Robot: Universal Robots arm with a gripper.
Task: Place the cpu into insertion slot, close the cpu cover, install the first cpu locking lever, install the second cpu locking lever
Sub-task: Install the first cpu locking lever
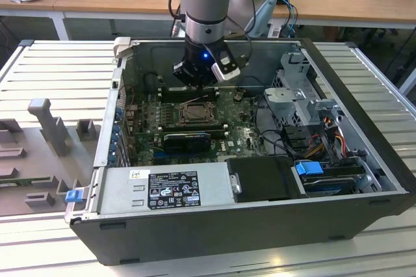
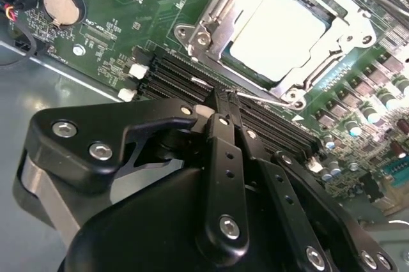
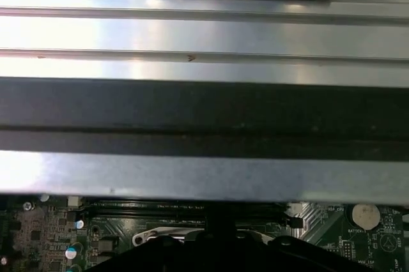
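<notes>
A: Second wrist view first: the gripper [image 2: 225,101] has its two fingers drawn together into one narrow tip, with nothing between them that I can make out. Just past that tip runs a thin silver locking lever [image 2: 263,98], with the long black memory slots [image 2: 182,74] under it.

B: And the chip?

A: The cpu [image 2: 276,34] lies pale and flat in the insertion slot [image 2: 243,75], a little beyond the fingertips. The cpu cover [image 2: 217,13] appears to be down around it, its cut-out framing the chip.

B: So, by my reading, the work is at the levers?

A: That is my judgement too. The tip sits nearest the wire lever, at the socket edge closest to it. I cannot tell whether it is touching.

B: How should it be done well?

A: Press on the lever's bar, not the cover or the chip. Keep the closed tip square to the wire so it cannot slip off sideways onto the memory slots. Push down and then under the retaining hook, slowly; the wire is springy.

B: The exterior view?

A: There the gripper [image 1: 198,75] hangs inside the open computer case [image 1: 260,225], right above the socket [image 1: 195,113] on the green motherboard [image 1: 240,137].
</notes>
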